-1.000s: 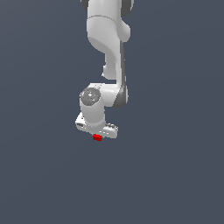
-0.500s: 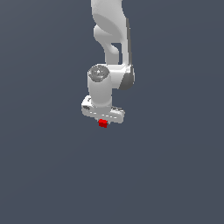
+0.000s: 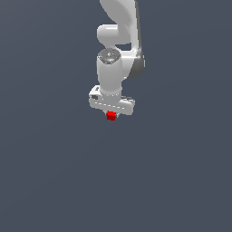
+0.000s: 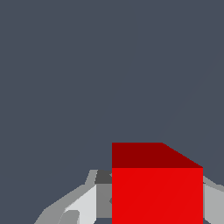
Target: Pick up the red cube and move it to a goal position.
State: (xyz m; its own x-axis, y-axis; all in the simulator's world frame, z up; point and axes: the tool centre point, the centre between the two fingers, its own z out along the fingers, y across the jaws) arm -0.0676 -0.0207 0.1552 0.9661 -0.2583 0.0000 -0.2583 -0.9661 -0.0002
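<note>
Hand (image 3: pixel 111 113) points straight down, fingers (image 4: pixel 83 203) closed on red cube (image 3: pixel 111 116), which sits just under palm at 6 o'clock. Grip from both sides keeps cube level for carrying. No goal marker visible.

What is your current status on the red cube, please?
Claw shut on red cube. Cube held between the fingers, no surface visible beneath. Nothing in the way.

Cube (image 3: pixel 111 116) seemingly between fingers (image 4: pixel 83 203)
</note>
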